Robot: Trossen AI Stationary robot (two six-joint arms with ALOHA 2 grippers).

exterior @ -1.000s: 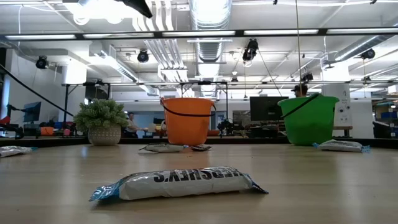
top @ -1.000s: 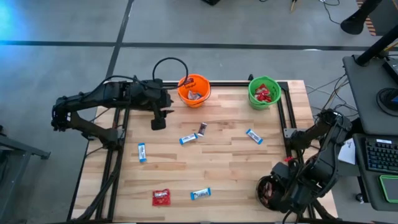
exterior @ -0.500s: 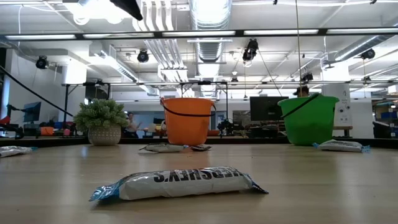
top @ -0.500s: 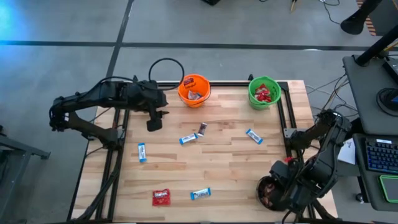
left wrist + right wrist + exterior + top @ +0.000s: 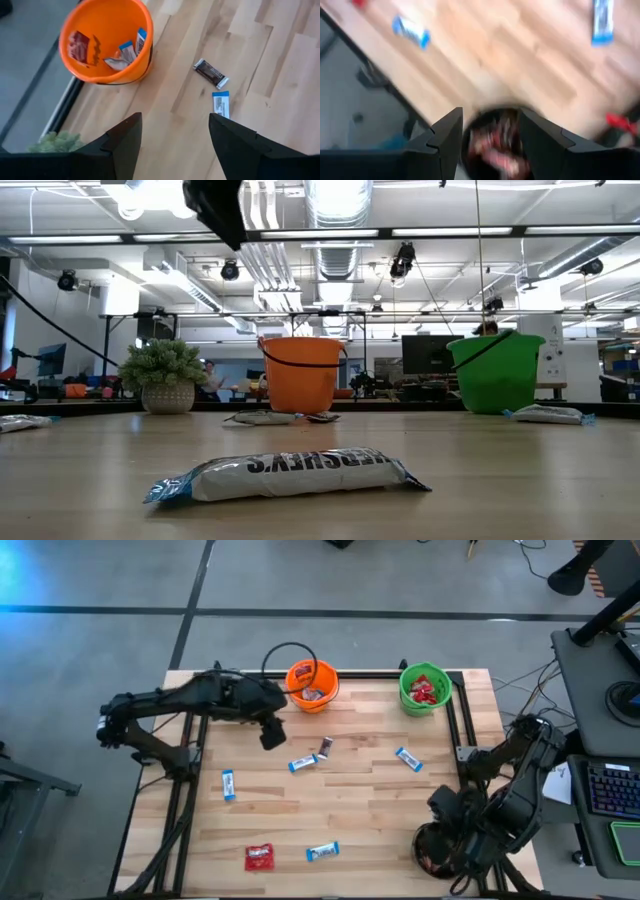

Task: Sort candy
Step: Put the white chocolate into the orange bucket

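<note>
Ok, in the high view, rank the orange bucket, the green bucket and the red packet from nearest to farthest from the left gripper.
From the left gripper:
1. Orange bucket, just beyond it at the table's far edge.
2. Red packet, near edge.
3. Green bucket, far-right.

floor: grey concrete (image 5: 100,580) | ceiling: ducts (image 5: 335,205), strip lights (image 5: 450,232) | right: desk, keyboard (image 5: 610,787)

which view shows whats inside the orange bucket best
The left wrist view: it looks down into the orange bucket, showing several wrappers. The high view shows them smaller; the low view shows only its outer wall; the right wrist view misses it.
</note>
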